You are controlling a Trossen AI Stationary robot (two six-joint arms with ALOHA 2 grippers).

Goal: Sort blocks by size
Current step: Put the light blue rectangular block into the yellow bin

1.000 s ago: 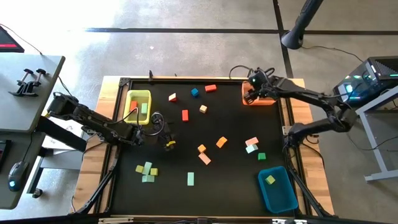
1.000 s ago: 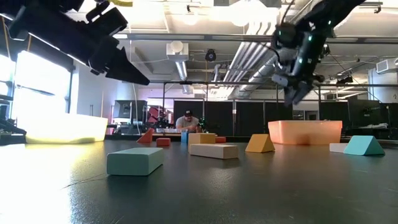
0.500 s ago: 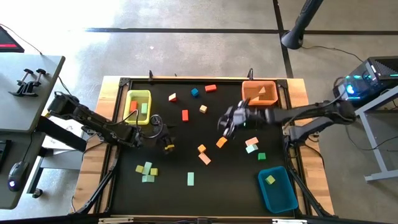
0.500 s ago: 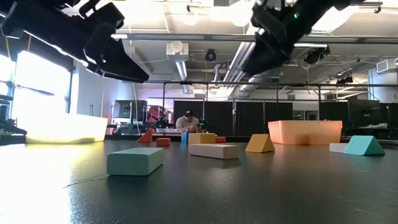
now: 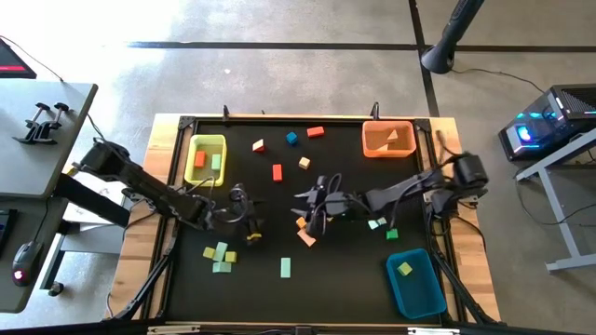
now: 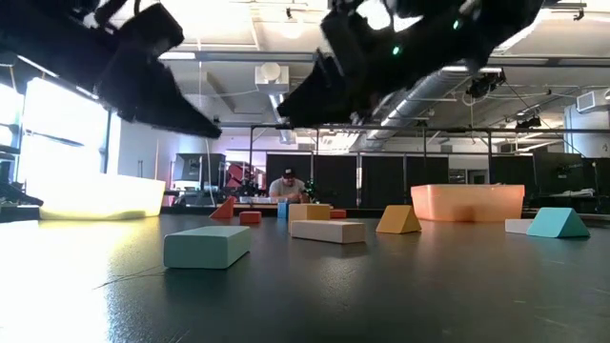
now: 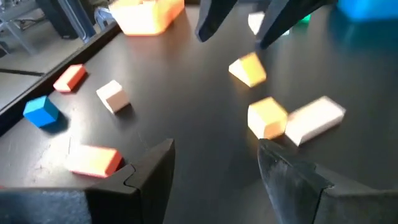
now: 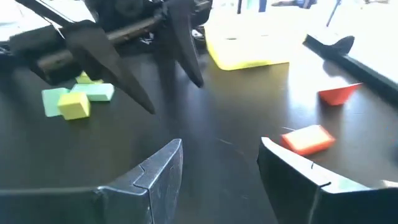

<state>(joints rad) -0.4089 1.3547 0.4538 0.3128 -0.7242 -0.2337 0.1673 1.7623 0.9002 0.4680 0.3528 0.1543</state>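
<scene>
Small wooden blocks lie scattered on the black table: a red one, a tan cube, an orange cube beside a pink-tan bar, and a green-yellow cluster. My left gripper is left of the middle, above the table, open and empty. My right gripper reaches in from the right, above the table near the orange cube, open and empty. The two grippers face each other.
A yellow bin with blocks stands far left, an orange bin with a wedge far right, and a blue bin with a yellow block near right. Mint, pink and green blocks lie under the right arm. A mint bar lies near the front.
My right gripper has swung from over the orange bin at the far right toward the table's left and near edge, to the middle, and now faces my left gripper.
</scene>
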